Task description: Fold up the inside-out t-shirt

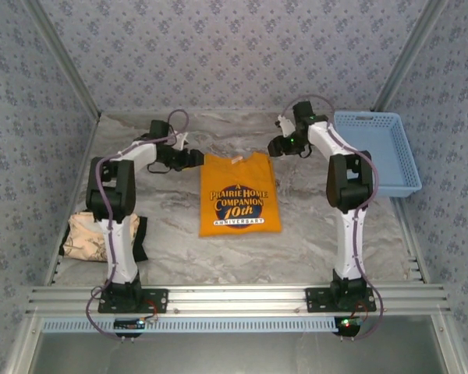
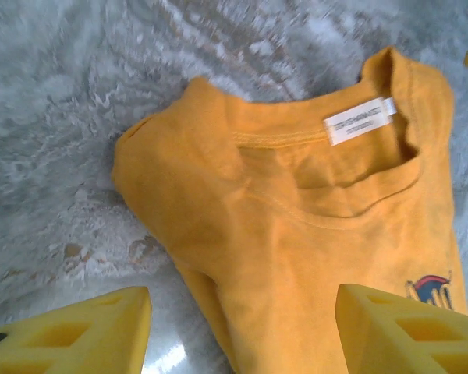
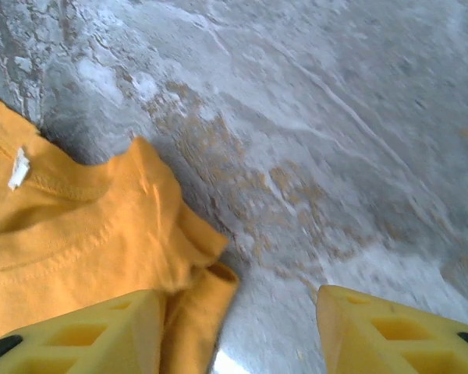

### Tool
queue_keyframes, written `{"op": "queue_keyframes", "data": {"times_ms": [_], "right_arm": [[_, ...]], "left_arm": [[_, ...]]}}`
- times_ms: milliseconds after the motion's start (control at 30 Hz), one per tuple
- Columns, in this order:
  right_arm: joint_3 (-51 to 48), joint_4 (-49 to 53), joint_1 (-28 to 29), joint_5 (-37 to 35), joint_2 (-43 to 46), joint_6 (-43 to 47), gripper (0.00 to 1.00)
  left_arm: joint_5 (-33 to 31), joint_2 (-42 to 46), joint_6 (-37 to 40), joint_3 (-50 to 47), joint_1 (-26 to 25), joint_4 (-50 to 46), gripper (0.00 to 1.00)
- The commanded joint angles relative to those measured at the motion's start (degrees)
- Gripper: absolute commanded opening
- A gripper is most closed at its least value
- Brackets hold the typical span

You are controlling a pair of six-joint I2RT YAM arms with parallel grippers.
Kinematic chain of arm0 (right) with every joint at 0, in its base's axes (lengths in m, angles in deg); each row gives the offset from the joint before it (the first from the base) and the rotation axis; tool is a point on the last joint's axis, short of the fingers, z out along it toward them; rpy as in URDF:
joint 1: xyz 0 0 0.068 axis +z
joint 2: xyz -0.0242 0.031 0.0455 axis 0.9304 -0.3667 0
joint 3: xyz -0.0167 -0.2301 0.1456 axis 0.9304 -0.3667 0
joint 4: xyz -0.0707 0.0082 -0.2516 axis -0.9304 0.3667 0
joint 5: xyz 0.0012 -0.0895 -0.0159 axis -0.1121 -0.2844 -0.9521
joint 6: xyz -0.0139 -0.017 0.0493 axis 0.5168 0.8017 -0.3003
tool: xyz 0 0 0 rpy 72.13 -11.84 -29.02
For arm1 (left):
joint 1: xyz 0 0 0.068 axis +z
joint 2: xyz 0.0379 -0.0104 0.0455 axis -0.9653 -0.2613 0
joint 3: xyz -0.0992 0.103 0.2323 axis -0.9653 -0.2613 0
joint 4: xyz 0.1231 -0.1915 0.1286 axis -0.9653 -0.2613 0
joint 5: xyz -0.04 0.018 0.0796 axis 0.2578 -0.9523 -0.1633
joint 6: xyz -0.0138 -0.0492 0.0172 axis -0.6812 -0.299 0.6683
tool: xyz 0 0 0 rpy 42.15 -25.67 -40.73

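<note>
**Left gripper** [image 2: 242, 312]: jaws apart, nothing clamped between the yellow fingers [image 2: 86, 331]. In the left wrist view one finger stands over bare table [image 2: 54, 117] and the other over the t-shirt [image 1: 240, 195]. The cloth under the gap lies loose. In the top view this gripper sits just beside the far left corner of the t-shirt. Whether it touches the cloth cannot be told.

**Right gripper** [image 3: 238, 300]: jaws apart, nothing clamped. In the right wrist view one finger is above a bunched corner of the t-shirt, where folded layers show. The other finger is above bare table. In the top view this gripper is near the far right corner of the t-shirt, just beyond its edge.

**T-shirt:** lies on the table between the two grippers, about midway between the arms. It is folded to an upright rectangle with no sleeves standing out. The dark print faces up and the collar [image 2: 327, 167] is at the far edge. A white label [image 2: 359, 121] shows inside the collar. The far corners are rumpled and not square.

**Other items, placed from the t-shirt:**
- A blue basket [image 1: 374, 152] stands to the right, well apart, level with the collar.
- A beige cloth [image 1: 86, 234] with a black edge lies to the left, well apart, nearer the arm bases and partly behind the left arm.
</note>
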Motion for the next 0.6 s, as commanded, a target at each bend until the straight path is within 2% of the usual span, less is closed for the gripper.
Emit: {"op": "queue_keyframes", "data": {"times_ms": [0, 133, 233, 333, 400, 500, 567], "right_arm": [[-9.7, -6.2, 2.2, -4.1, 12.9, -5.1, 0.57], [-21.8, -9.5, 8.8, -13.3, 23.2, -3.1, 0.57], [-27.0, -8.9, 14.0, -18.8, 27.2, -6.4, 0.57], [-33.1, -11.2, 18.0, -16.7, 29.4, -11.8, 0.54], [-38.0, -13.9, 19.9, -13.9, 29.6, -13.7, 0.46], [-42.5, -15.1, 21.2, -12.1, 27.9, -16.8, 0.43], [-46.3, -16.4, 22.3, -12.5, 28.1, -17.5, 0.39]], "left_arm": [[-3.6, 11.8, -2.2, -2.6, -0.9, -1.5, 0.66], [-3.4, 15.9, -0.3, -6.8, -3.9, -7.5, 0.65], [-4.6, 17.9, -1.1, -11.1, -7.4, -6.8, 0.65], [-6.2, 19.6, -4.5, -15.1, -11.1, -2.7, 0.64], [-7.3, 20.4, -6.1, -17.9, -13.5, 0.8, 0.64], [-11.3, 20.6, -7.1, -22.9, -18.0, 6.4, 0.63], [-14.9, 19.8, -7.1, -24.8, -20.8, 6.0, 0.61]]}}
